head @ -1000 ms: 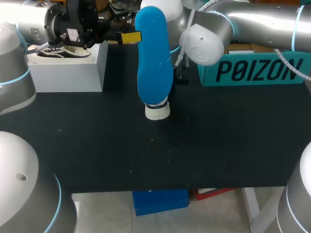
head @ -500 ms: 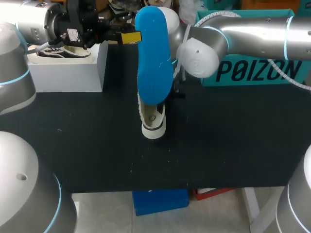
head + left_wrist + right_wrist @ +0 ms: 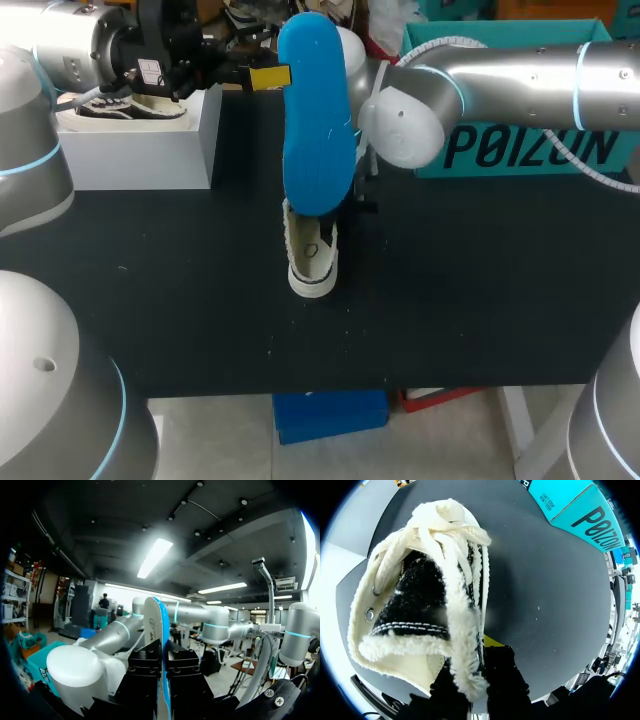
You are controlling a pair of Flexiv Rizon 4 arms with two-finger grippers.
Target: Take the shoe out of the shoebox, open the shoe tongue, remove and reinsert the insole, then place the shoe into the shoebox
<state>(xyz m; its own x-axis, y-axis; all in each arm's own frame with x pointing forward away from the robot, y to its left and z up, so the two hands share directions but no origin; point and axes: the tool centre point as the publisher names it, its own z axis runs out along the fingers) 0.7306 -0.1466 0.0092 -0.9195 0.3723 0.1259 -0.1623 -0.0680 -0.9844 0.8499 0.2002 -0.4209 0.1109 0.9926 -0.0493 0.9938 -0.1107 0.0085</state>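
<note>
two steps look done: shoe out, its collar clamped by the right gripper; insole out, pinched by the left gripper; reinsertion and boxing remain

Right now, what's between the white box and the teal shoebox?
In the head view: the blue insole, upright in the left gripper, and the right arm with the right gripper holding the shoe.
</note>
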